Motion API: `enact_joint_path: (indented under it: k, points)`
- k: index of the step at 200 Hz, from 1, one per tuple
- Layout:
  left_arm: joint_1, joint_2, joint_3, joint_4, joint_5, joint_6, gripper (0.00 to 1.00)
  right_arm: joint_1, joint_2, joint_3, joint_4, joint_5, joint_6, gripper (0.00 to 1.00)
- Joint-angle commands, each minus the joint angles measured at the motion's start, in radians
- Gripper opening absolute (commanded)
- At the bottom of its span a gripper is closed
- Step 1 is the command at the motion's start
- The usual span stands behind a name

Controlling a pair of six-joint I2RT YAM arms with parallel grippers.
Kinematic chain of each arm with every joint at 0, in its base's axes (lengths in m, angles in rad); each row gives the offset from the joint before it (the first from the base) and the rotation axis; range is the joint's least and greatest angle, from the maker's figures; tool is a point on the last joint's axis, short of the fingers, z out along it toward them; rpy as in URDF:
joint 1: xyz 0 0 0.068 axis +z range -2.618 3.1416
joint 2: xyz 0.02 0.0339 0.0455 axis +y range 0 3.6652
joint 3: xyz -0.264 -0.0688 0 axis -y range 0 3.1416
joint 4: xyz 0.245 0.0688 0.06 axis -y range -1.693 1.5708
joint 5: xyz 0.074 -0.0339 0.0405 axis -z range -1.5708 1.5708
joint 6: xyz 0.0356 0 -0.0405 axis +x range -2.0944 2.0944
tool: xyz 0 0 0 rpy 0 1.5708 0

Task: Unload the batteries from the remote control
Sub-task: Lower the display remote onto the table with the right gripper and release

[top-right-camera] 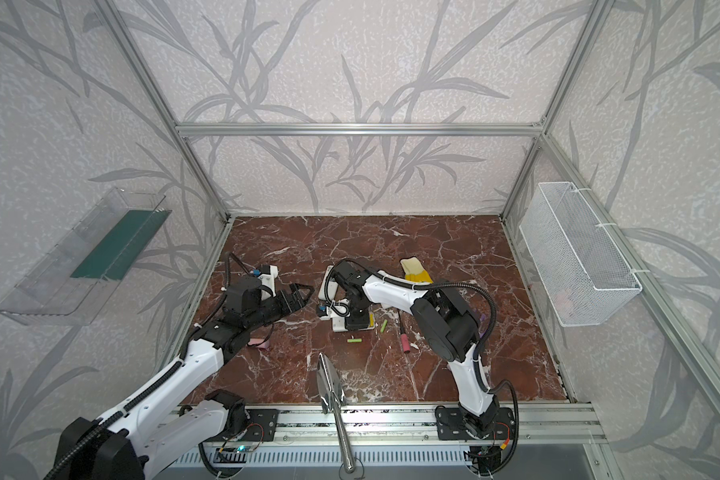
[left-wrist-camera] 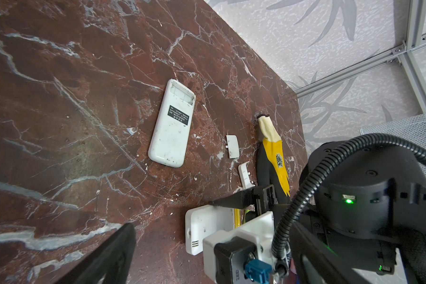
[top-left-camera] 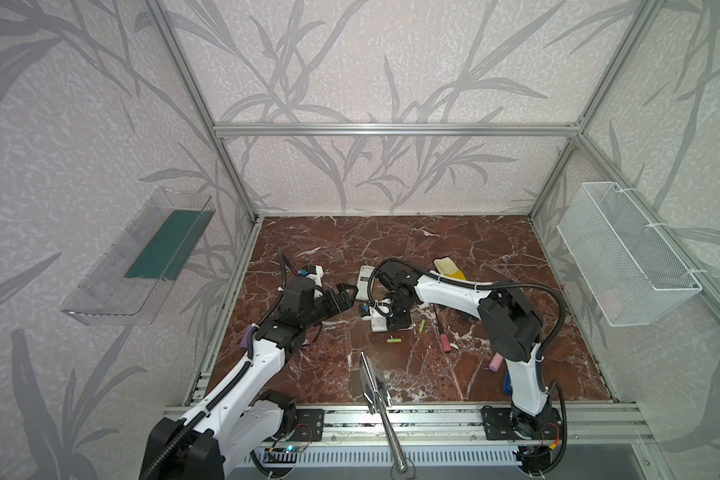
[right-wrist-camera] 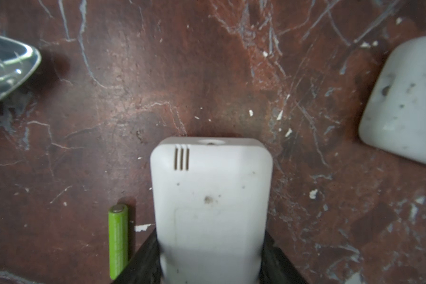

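Closest to the lens, back face up and clamped across its sides by the right gripper [right-wrist-camera: 210,257]: white remote [right-wrist-camera: 212,196]. Keep that squeeze steady to prevent any twisting. Bring in the left gripper [top-left-camera: 347,296], jaws spread wide and empty, near the remote's vented end. Narrow those jaws before reaching, given the tight room around the right wrist. Aim for the yellow batteries [left-wrist-camera: 236,217], probably seated in the remote's open bay, though mostly hidden behind that right gripper. Tip one end up first, then draw out along the bay. Leave alone the lime green batteries [top-left-camera: 394,340], already loose on the marble table [top-left-camera: 391,249] just beside the remote, and avoid nudging the emptied remote [left-wrist-camera: 171,123] lying near it.
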Motion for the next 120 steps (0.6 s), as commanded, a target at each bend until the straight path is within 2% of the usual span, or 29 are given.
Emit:
enact_joint_path:
  k: [1,69,120]
  points:
    - [0.006,0.004,-0.018,0.017,-0.006,0.008,0.97,0.006,0.028,0.05,-0.071,0.03,-0.042,0.57]
    - [0.007,0.0,-0.041,0.041,-0.025,0.001,0.97,0.024,0.08,0.09,-0.116,0.078,-0.052,0.64]
    - [0.008,0.004,-0.038,0.041,-0.015,0.002,0.97,0.024,0.0,0.05,-0.067,0.04,-0.035,0.7]
